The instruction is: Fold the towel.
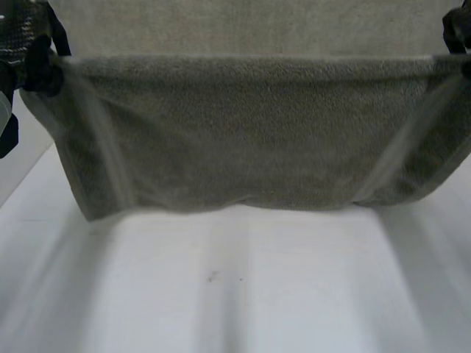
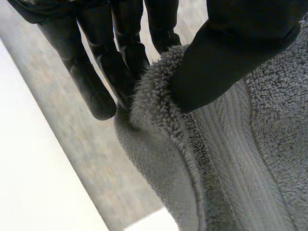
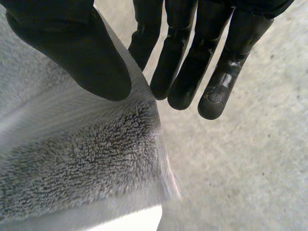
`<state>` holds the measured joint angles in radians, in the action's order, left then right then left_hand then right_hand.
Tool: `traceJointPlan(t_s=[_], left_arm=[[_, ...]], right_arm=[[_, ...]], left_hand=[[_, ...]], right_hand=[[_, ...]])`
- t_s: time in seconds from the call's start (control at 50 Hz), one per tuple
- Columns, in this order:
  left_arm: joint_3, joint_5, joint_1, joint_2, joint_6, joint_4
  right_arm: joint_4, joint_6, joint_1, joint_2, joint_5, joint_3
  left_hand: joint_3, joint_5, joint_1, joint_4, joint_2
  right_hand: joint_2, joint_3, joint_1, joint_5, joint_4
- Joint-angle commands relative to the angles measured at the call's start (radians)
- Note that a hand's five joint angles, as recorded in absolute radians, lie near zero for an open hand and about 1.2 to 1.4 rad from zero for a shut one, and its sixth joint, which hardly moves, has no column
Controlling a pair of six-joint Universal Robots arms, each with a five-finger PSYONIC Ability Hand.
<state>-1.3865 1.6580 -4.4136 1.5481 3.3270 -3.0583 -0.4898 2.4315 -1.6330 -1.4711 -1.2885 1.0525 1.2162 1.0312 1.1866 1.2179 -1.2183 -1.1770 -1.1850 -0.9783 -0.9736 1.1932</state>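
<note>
A grey terry towel is held up off the white table, stretched wide between my two hands, and its lower edge hangs just above the tabletop. My left hand grips its upper left corner. In the left wrist view the thumb presses the towel's fluffy edge against the fingers. My right hand holds the upper right corner. There the thumb pinches the towel corner against the straight fingers. Bare grey-beige concrete shows beyond the raised edge.
Bare white table spreads in front of the hanging towel, with small dark specks near its middle. The left arm stands at the table's left side.
</note>
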Motion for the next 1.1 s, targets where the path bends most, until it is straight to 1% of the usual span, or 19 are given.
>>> traceJointPlan(t_s=[0.02, 0.12, 0.16, 0.18, 0.2, 0.22, 0.24, 0.28, 0.3, 0.34, 0.38, 0.4, 0.46, 0.56, 0.66, 0.86, 0.96, 1.06, 1.1], left_arm=[[0.093, -0.003, -0.006, 0.218, 0.13, 0.173], [0.147, 0.002, 0.005, 0.326, 0.184, 0.174], [0.303, 0.0, 0.0, 0.477, 0.195, 0.156], [0.304, 0.0, 0.0, 0.478, 0.195, 0.156], [0.417, 0.003, -0.001, 0.554, 0.194, 0.144], [0.419, 0.003, -0.001, 0.555, 0.194, 0.144], [0.54, 0.009, 0.008, 0.61, 0.194, 0.135], [0.778, 0.032, 0.011, 0.687, 0.187, 0.103], [0.779, 0.032, 0.011, 0.687, 0.187, 0.102], [0.885, 0.045, 0.013, 0.715, 0.178, 0.078], [1.064, 0.063, 0.017, 0.745, 0.14, 0.009], [1.064, 0.063, 0.017, 0.745, 0.14, 0.009], [1.133, 0.082, 0.016, 0.744, 0.074, -0.051], [1.077, 0.105, 0.016, 0.736, -0.027, -0.068], [0.778, 0.101, 0.0, 0.689, -0.099, -0.043], [0.313, 0.095, -0.026, 0.69, -0.101, -0.115], [0.127, 0.098, -0.029, 0.713, -0.096, -0.162], [-0.009, 0.098, -0.032, 0.707, -0.093, -0.162], [-0.089, 0.098, -0.033, 0.641, -0.092, -0.16]], right_arm=[[-0.003, -0.08, -0.094, 0.177, -0.077, -0.009], [0.026, -0.1, -0.154, 0.345, -0.1, -0.063], [0.097, -0.097, -0.191, 0.451, -0.149, -0.162], [0.097, -0.097, -0.191, 0.451, -0.149, -0.163], [0.173, -0.1, -0.211, 0.503, -0.193, -0.231], [0.25, -0.098, -0.221, 0.532, -0.23, -0.289], [0.251, -0.098, -0.222, 0.532, -0.23, -0.29], [0.461, -0.1, -0.228, 0.552, -0.281, -0.386], [0.462, -0.1, -0.228, 0.552, -0.281, -0.387], [0.679, -0.098, -0.228, 0.52, -0.295, -0.408], [0.762, -0.095, -0.228, 0.487, -0.299, -0.405], [0.819, -0.089, -0.229, 0.456, -0.299, -0.384], [0.844, -0.081, -0.231, 0.43, -0.295, -0.354], [0.831, -0.016, -0.228, 0.345, -0.244, -0.195], [0.729, -0.008, -0.218, 0.334, -0.186, -0.077], [0.588, -0.011, -0.188, 0.419, -0.054, 0.228], [0.576, -0.02, -0.188, 0.5, -0.04, 0.331], [0.522, -0.043, -0.185, 0.503, -0.043, 0.394], [0.497, -0.043, -0.179, 0.489, -0.045, 0.409]], left_hand=[[0.18, 0.191, 0.21, 0.178, -0.178], [0.18, 0.191, 0.21, 0.178, -0.178], [0.18, 0.191, 0.21, 0.178, -0.178], [0.18, 0.191, 0.21, 0.178, -0.178], [0.18, 0.191, 0.21, 0.178, -0.178], [0.18, 0.191, 0.21, 0.178, -0.178], [0.18, 0.191, 0.21, 0.178, -0.178], [0.18, 0.191, 0.21, 0.178, -0.178], [0.18, 0.191, 0.21, 0.178, -0.178], [0.18, 0.191, 0.21, 0.178, -0.178], [0.18, 0.191, 0.21, 0.178, -0.178], [0.18, 0.191, 0.21, 0.178, -0.178], [0.18, 0.191, 0.21, 0.178, -0.178], [0.18, 0.191, 0.21, 0.178, -0.178], [0.18, 0.191, 0.21, 0.178, -0.178], [0.18, 0.191, 0.21, 0.178, -0.178], [0.18, 0.191, 0.21, 0.178, -0.178], [0.18, 0.191, 0.21, 0.178, -0.178], [0.18, 0.191, 0.21, 0.178, -0.178]], right_hand=[[-0.219, -0.211, -0.418, -0.248, 0.203], [-0.219, -0.211, -0.418, -0.248, 0.203], [-0.219, -0.211, -0.418, -0.248, 0.203], [-0.219, -0.211, -0.418, -0.248, 0.203], [-0.219, -0.211, -0.418, -0.248, 0.203], [-0.219, -0.211, -0.418, -0.248, 0.203], [-0.219, -0.211, -0.418, -0.248, 0.203], [-0.219, -0.211, -0.418, -0.248, 0.203], [-0.219, -0.211, -0.418, -0.248, 0.203], [-0.219, -0.211, -0.418, -0.248, 0.203], [-0.219, -0.211, -0.418, -0.248, 0.203], [-0.219, -0.211, -0.418, -0.248, 0.203], [-0.219, -0.211, -0.418, -0.248, 0.203], [-0.219, -0.211, -0.418, -0.248, 0.203], [-0.219, -0.211, -0.418, -0.248, 0.203], [-0.219, -0.211, -0.418, -0.248, 0.203], [-0.219, -0.211, -0.418, -0.248, 0.203], [-0.219, -0.211, -0.418, -0.248, 0.203], [-0.219, -0.211, -0.418, -0.248, 0.203]])
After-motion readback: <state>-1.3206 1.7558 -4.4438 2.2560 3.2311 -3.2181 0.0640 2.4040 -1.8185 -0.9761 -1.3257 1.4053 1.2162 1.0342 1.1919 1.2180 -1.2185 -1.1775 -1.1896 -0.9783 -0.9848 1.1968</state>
